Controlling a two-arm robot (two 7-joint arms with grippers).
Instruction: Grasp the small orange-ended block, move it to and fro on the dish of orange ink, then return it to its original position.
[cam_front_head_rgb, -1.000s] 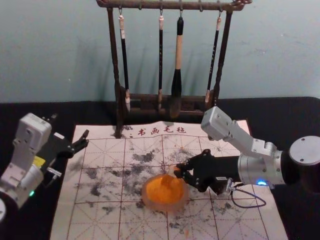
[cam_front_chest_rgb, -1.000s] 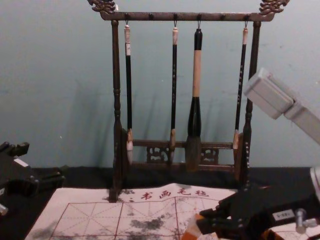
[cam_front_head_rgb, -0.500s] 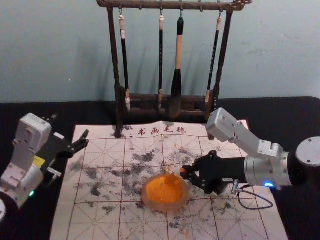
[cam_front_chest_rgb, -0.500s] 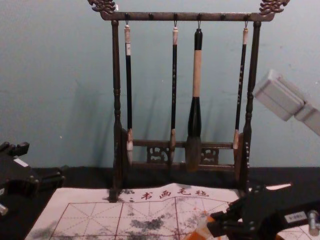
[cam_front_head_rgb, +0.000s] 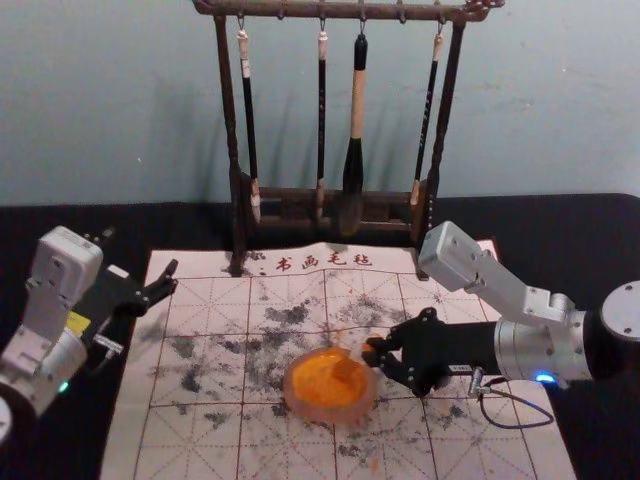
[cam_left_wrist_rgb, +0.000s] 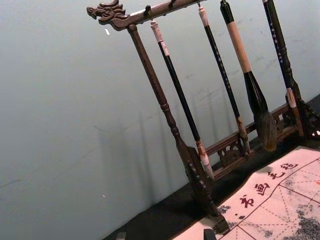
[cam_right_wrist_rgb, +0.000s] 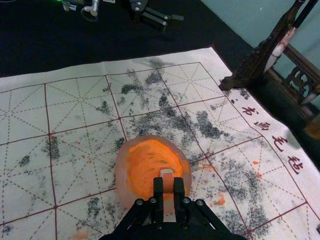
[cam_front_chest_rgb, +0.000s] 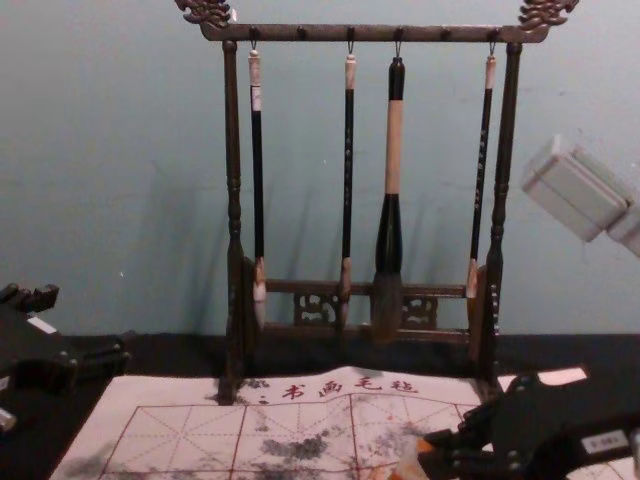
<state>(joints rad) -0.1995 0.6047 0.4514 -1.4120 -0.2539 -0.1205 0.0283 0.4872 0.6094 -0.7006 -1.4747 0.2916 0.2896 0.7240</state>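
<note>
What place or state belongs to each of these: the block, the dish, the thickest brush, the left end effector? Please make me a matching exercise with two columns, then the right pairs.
Column 1
1. Block
2. Dish
3. Thickest brush
4. Left end effector

Column 2
A. Hangs from the rack
B. Fingers apart, at the head view's left
C. Sits on the mat, with orange ink inside
D. Gripped by the right end effector, at the dish

Right pairs: 1-D, 2-C, 3-A, 4-B
</note>
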